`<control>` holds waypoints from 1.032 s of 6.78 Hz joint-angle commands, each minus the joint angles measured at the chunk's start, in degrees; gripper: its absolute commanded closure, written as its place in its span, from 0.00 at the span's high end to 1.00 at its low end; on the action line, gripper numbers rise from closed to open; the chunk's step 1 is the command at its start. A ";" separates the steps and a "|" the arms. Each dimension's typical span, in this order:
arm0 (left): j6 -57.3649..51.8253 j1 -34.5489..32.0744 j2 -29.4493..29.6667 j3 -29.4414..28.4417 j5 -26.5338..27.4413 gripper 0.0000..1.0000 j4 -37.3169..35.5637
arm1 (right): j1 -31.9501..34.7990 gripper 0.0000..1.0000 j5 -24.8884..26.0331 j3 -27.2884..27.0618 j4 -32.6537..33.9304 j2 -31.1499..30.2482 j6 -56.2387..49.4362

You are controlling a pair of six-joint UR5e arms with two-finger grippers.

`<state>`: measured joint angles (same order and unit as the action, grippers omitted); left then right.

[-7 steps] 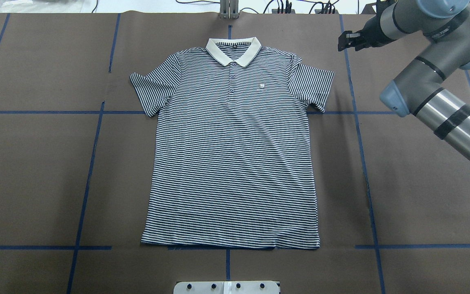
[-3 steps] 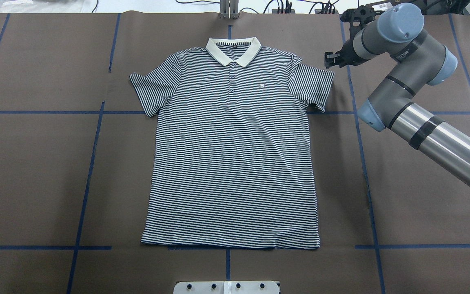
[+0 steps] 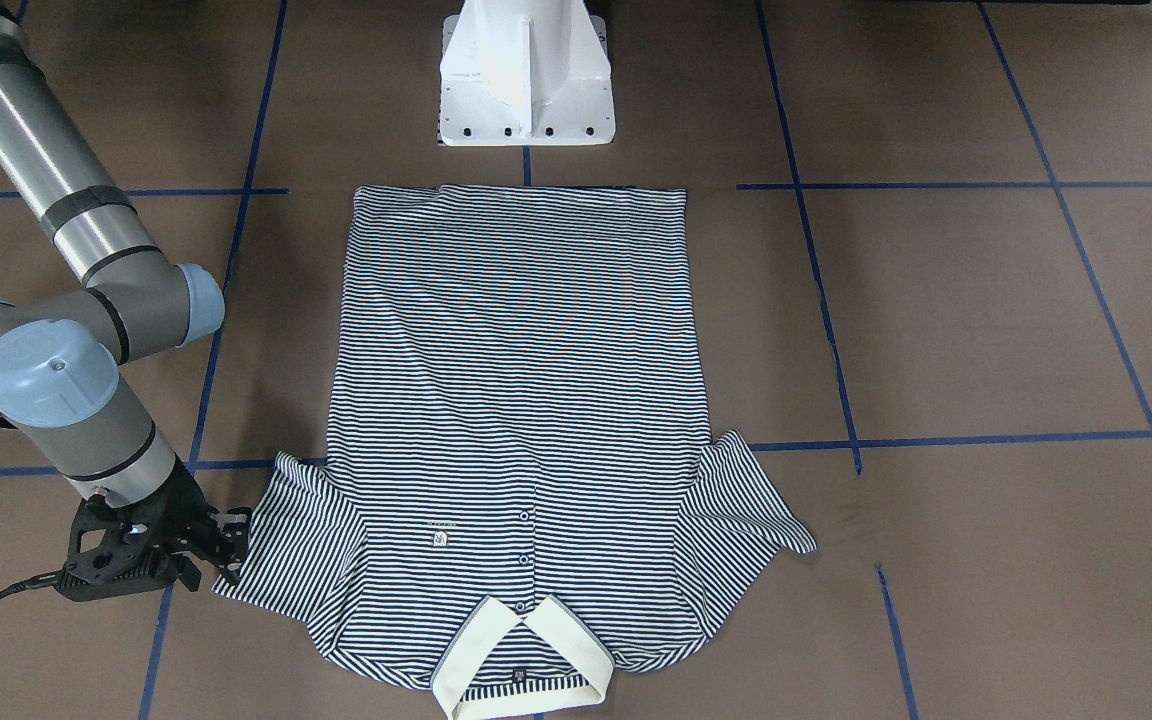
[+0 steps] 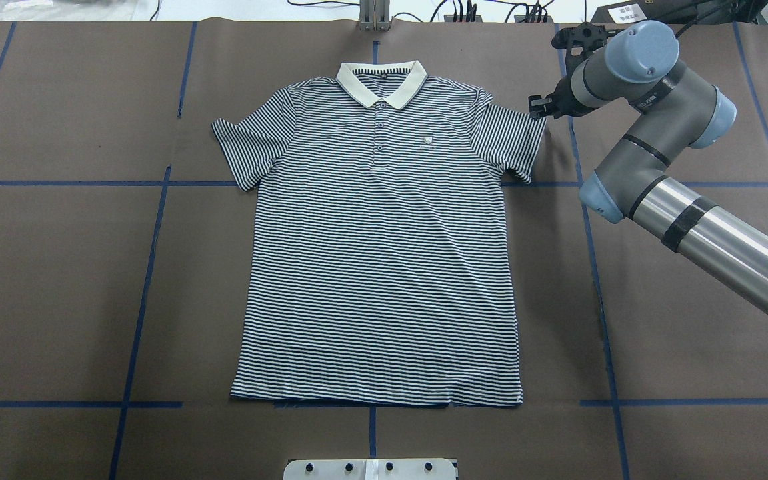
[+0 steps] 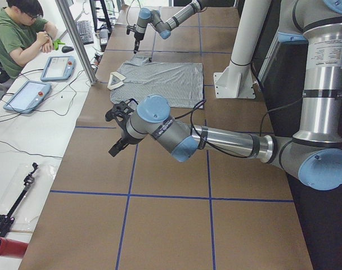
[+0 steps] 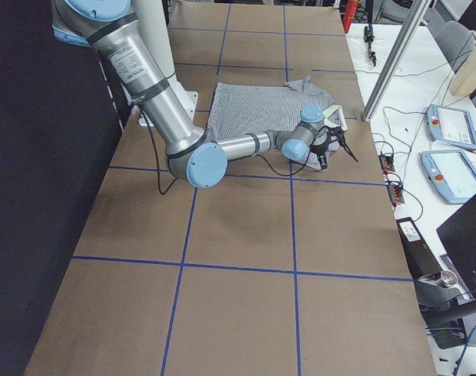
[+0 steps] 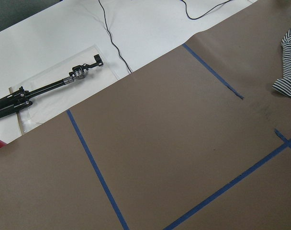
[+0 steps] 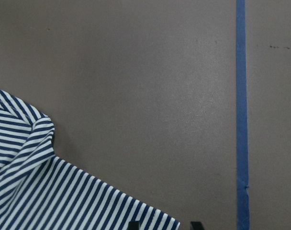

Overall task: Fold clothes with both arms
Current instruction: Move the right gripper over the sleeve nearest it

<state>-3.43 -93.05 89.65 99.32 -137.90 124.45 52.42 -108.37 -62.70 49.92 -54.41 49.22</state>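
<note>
The clothes are one navy-and-white striped polo shirt (image 4: 384,253) with a cream collar (image 4: 381,81), spread flat and face up on the brown table. My right gripper (image 4: 536,107) hovers at the outer corner of the shirt's sleeve (image 3: 281,530). In the right wrist view its two fingertips (image 8: 134,224) stand apart, open, at the sleeve's hem (image 8: 40,191). My left gripper (image 5: 116,143) hangs over bare table well off the shirt's other sleeve (image 7: 289,67). I cannot tell whether it is open or shut.
The white pedestal base (image 3: 524,80) stands at the shirt's hem side. Blue tape lines (image 4: 144,280) grid the brown paper. Beyond the table's far edge a person (image 5: 16,34) sits by teach pendants (image 5: 58,66). A black tripod tool (image 7: 45,88) lies on white sheeting.
My right arm has lowered, bringing its gripper down to the sleeve corner. The shirt has not moved.
</note>
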 commanded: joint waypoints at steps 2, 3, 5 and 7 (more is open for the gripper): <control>0.00 -0.02 -0.09 0.17 0.00 1.00 0.09 | -0.56 0.46 1.06 1.35 0.00 0.09 0.09; 0.00 -0.02 -0.09 0.17 0.00 1.00 0.09 | -0.74 0.46 1.14 1.35 0.00 0.09 0.00; 0.00 -0.02 -0.09 0.17 0.00 1.00 0.09 | -1.18 0.45 1.94 1.44 0.00 0.09 0.09; -0.09 -0.02 -0.18 0.17 0.00 1.00 0.09 | -1.18 0.42 2.02 1.53 0.00 0.18 0.09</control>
<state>-3.49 -93.08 89.50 99.49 -137.90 124.54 51.28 -106.40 -61.21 49.92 -54.29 49.30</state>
